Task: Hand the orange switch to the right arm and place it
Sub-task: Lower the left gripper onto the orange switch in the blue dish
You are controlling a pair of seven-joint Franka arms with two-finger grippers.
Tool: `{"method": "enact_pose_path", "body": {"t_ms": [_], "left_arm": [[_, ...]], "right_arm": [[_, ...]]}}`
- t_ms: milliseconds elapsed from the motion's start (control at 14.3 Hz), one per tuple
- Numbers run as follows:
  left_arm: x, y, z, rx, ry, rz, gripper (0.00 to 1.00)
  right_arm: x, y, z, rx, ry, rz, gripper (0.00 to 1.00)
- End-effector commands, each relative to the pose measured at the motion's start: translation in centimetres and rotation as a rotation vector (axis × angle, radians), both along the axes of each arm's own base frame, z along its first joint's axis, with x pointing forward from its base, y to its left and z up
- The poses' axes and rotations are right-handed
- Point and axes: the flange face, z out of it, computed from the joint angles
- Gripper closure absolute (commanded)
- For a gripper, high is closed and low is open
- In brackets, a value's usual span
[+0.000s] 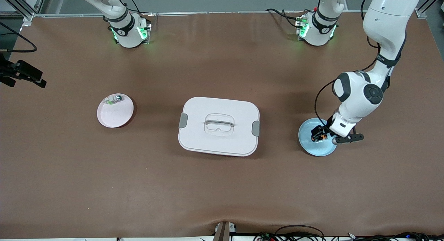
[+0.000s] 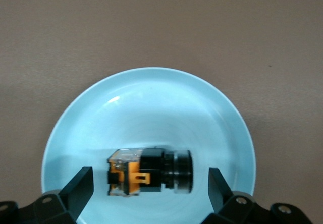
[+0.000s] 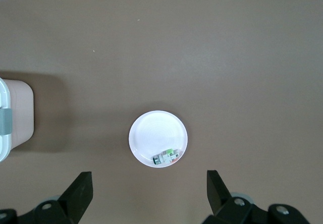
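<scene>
The orange switch (image 1: 321, 137) lies on its side on a light blue plate (image 1: 311, 148) toward the left arm's end of the table. In the left wrist view the switch (image 2: 149, 172) is a black barrel with an orange and clear end, resting on the plate (image 2: 151, 108). My left gripper (image 1: 319, 135) is low over the plate and open (image 2: 150, 184), one finger at each end of the switch, with gaps on both sides. My right gripper (image 3: 149, 184) is open and empty, high above the table. It is at the left edge of the front view; the right arm's base (image 1: 126, 32) shows there.
A white plate (image 1: 116, 114) with a small clear-and-green part (image 1: 114, 99) sits toward the right arm's end; the right wrist view shows the plate (image 3: 151, 130) and part (image 3: 166, 158) below. A white lidded box (image 1: 218, 126) stands mid-table. My right gripper (image 1: 20, 74) juts in at the table's edge.
</scene>
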Motion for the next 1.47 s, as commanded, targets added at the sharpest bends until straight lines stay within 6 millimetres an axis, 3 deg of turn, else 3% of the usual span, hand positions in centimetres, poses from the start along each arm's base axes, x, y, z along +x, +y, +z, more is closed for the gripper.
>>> {"method": "enact_pose_path", "body": {"t_ms": [0,419,489,699,909,979,1049,1398], "left_arm": [[0.1,-0.3,-0.7,-0.010,-0.019,0.000,0.00],[0.3,-0.2,-1.6,-0.008,-0.021,0.000,0.00],[0.3,-0.3,-1.8,-0.009,-0.018,-0.002,0.05],[0.3,-0.5,-1.7,-0.009,-0.021,-0.004,0.36],[0.3,-0.6,-1.5,-0.010,-0.022,-0.002,0.85],[0.4,-0.6,-1.1,-0.011,-0.027,0.003,0.96],[0.5,-0.8,-0.6,-0.014,-0.035,0.006,1.00],[1.3,-2.9,4.9,-0.044,-0.060,0.005,1.00]], "right_arm": [[0.1,0.2,0.3,-0.021,0.000,0.014,0.00],[0.2,0.2,0.3,-0.021,-0.002,0.014,0.00],[0.2,0.2,0.3,-0.021,-0.002,0.014,0.00],[0.2,0.2,0.3,-0.021,-0.002,0.014,0.00],[0.2,0.2,0.3,-0.021,-0.002,0.014,0.00],[0.2,0.2,0.3,-0.021,-0.002,0.014,0.00],[0.2,0.2,0.3,-0.021,-0.002,0.016,0.00],[0.2,0.0,0.3,-0.021,-0.002,0.011,0.00]]}}
